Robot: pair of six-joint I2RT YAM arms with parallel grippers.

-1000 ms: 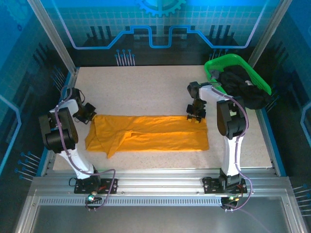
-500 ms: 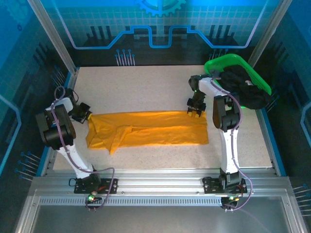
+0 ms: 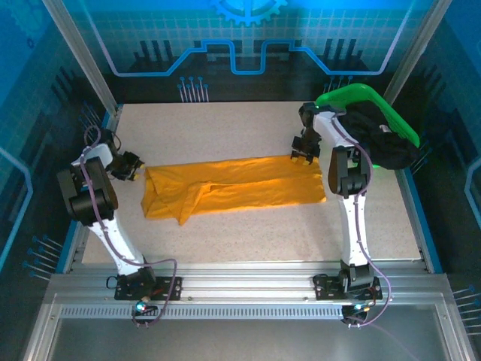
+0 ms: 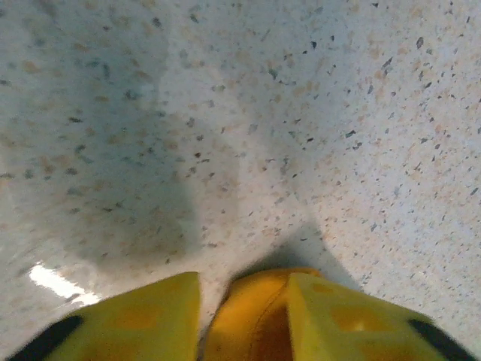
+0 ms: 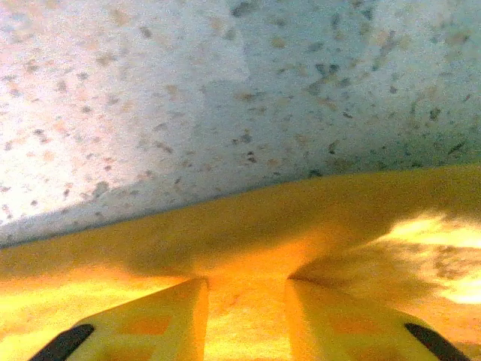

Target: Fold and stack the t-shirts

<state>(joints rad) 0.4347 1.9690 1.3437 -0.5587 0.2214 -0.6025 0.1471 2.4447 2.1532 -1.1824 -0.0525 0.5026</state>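
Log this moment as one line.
shirt: long strip on table | left claw: opening beside its left end | right claw: opening at far right corner

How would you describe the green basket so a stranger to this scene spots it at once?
Start at the speckled table and go to its far right corner. There sits a green plastic basket holding dark cloth. It is bright green with a raised rim, unlike the flat orange t-shirt.
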